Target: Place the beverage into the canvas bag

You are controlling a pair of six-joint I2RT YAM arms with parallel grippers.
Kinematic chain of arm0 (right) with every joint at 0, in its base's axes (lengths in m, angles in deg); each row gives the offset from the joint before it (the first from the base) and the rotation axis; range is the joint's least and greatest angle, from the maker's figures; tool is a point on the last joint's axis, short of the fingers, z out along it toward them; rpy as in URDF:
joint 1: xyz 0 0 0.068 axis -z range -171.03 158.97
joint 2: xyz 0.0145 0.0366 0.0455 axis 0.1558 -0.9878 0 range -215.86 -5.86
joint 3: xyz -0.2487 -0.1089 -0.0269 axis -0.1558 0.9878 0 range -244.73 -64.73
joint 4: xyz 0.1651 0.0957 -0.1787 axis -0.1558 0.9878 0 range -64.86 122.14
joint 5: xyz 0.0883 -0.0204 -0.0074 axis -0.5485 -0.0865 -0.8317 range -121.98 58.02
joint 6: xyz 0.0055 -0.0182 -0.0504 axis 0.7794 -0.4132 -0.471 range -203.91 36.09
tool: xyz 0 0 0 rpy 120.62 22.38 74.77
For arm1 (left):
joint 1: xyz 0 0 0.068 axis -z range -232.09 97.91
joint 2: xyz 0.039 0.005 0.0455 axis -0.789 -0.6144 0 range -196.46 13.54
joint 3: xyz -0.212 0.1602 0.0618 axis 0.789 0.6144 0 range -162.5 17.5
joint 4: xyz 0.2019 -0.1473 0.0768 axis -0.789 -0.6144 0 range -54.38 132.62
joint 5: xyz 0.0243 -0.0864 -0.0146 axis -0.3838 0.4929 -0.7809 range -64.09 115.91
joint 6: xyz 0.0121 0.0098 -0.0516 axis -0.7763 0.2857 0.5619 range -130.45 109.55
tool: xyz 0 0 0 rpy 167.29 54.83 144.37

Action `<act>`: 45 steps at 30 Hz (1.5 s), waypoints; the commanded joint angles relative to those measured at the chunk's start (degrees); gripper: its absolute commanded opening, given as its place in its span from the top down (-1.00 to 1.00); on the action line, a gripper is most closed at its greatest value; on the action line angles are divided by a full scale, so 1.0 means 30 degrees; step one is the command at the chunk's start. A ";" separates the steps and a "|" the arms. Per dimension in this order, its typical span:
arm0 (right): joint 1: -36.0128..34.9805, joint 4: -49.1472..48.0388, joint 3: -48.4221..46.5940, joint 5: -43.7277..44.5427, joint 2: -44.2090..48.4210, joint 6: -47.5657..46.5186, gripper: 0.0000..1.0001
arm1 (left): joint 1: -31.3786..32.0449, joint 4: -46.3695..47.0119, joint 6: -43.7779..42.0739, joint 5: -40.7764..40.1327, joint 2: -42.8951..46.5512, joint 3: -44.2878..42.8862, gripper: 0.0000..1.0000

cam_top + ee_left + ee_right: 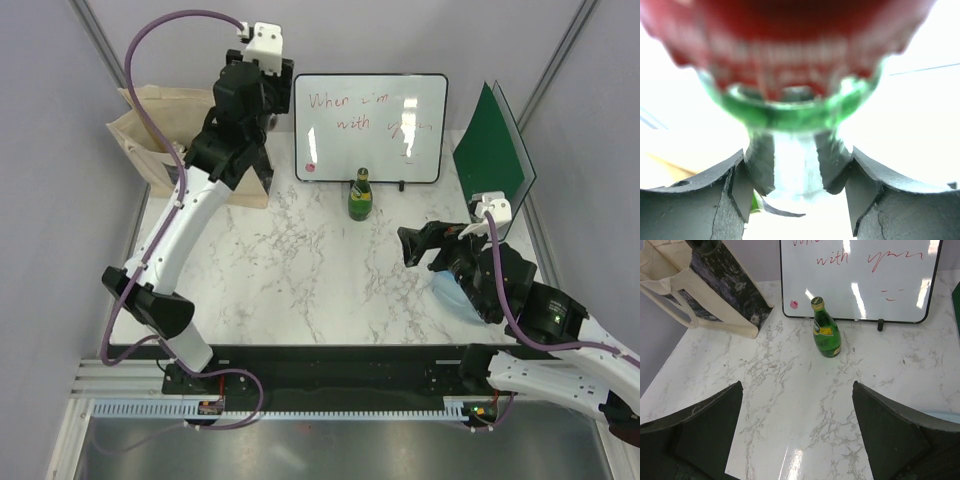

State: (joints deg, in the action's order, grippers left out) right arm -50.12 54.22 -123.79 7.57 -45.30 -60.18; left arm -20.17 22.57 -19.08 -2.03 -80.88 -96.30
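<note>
Left wrist view first: my left gripper is pinching the beverage bottle, its matte black, ridged fingers closed on a narrow clear-green glass section. Above the fingertips the glass ends in a rounded lip under a blurred red crown cap (too close to read). From the top external view, the same gripper hangs over the right end of the canvas bag, a soft beige cloth tote standing open; I cannot tell whether the bottle is inside it. My right gripper is spread wide over the glossy veined marble table. Ahead of it stands a pear-shaped green bottle, gold-capped, before a rounded whiteboard.
</note>
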 commanded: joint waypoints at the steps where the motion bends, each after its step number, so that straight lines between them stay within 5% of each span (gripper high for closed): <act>1: -0.0020 -0.0231 -0.0848 0.0469 0.0343 -0.0379 -0.96 | -0.1965 0.3171 -0.1815 -0.1028 -0.0110 -0.2964 0.95; 20: 0.0009 0.0121 -0.0965 0.0293 0.0139 -0.0496 -0.96 | -0.7416 0.2260 0.0937 0.0762 0.0064 -0.2765 0.95; 30: -0.0020 0.0121 -0.0760 0.0498 -0.0125 -0.0555 -0.96 | -0.7711 0.4338 0.3430 -0.1876 0.0357 0.0400 0.95; 45: -0.0020 -0.0611 -0.0671 0.0440 -0.1822 -0.1228 -0.96 | -0.7682 1.0226 0.1997 -0.1905 -0.2744 0.3860 0.95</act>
State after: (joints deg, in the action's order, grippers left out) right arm -50.12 54.24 -124.67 8.40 -49.38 -62.19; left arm -43.34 31.90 -10.49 -4.09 -89.01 -83.43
